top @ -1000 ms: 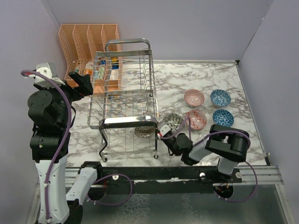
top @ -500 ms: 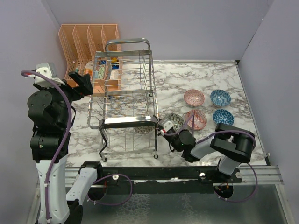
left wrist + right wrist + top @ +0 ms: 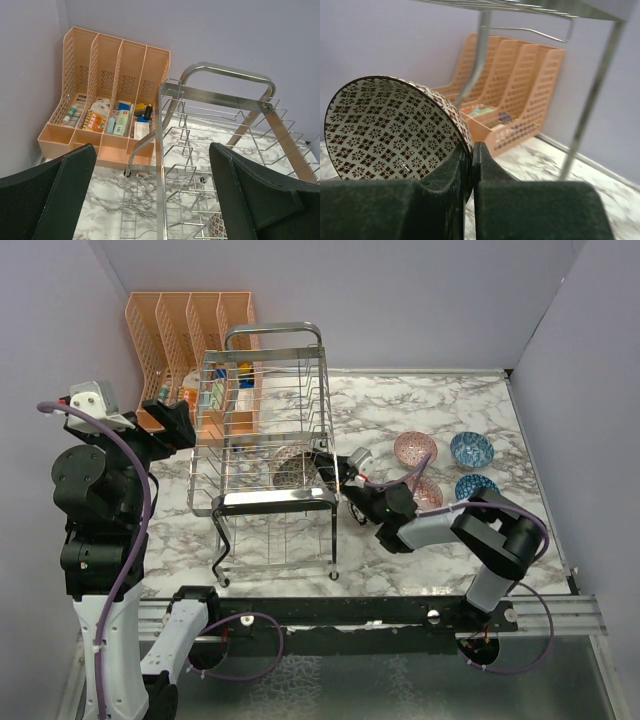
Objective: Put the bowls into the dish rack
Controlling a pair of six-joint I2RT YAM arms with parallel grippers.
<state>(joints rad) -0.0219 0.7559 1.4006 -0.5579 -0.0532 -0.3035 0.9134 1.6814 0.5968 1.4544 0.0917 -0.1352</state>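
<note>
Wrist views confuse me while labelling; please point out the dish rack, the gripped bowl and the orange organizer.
dish rack [image 3: 275, 500], top external view, on its near top rail.
gripped bowl [image 3: 390, 125], right wrist view, on its patterned inside.
orange organizer [image 3: 107, 60], left wrist view, on the back wall of its second slot.

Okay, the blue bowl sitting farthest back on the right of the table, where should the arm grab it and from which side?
Probably pinch the rim of the far blue bowl from above, one finger inside, one outside, on its right side. It sits upright, mouth open upward, and the pink bowl lies close on its left.
</note>
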